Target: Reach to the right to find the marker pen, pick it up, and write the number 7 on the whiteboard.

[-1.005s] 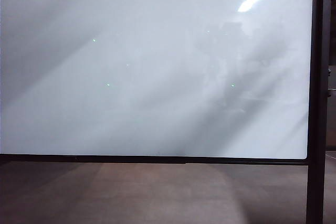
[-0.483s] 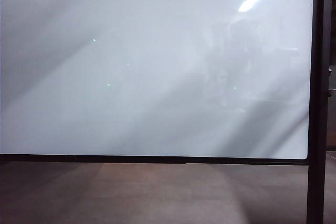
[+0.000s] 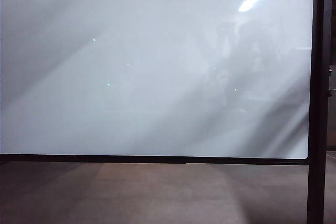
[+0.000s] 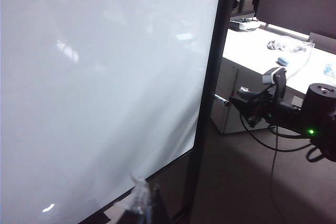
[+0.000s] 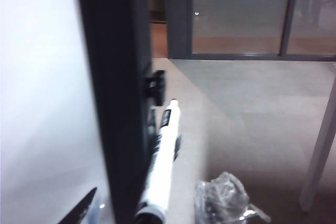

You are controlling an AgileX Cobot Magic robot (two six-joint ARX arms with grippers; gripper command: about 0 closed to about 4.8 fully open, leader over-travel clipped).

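Observation:
The whiteboard (image 3: 152, 66) fills the exterior view, glossy white with a black frame and a black post (image 3: 316, 98) at its right; the number 7 is out of view. In the right wrist view the marker pen (image 5: 164, 156), white-barrelled with a dark end, lies along the post (image 5: 118, 103). My right gripper (image 5: 152, 204) stands open with the pen between its fingers, apart from both. From the left wrist view that right gripper (image 4: 242, 103) sits just beyond the post, at the pen (image 4: 221, 98). My left gripper (image 4: 147, 200) hangs in front of the board's lower corner, fingertips together.
A small black clip (image 5: 155, 85) juts from the post by the pen's tip. White desks (image 4: 273, 56) with clutter stand behind the board. A white table leg (image 5: 317, 161) and glass doors (image 5: 241, 14) lie beyond the right gripper. The floor is grey-brown.
The dim reflection of an arm in the board's right part has shifted right and grown darker. The board itself has not moved.

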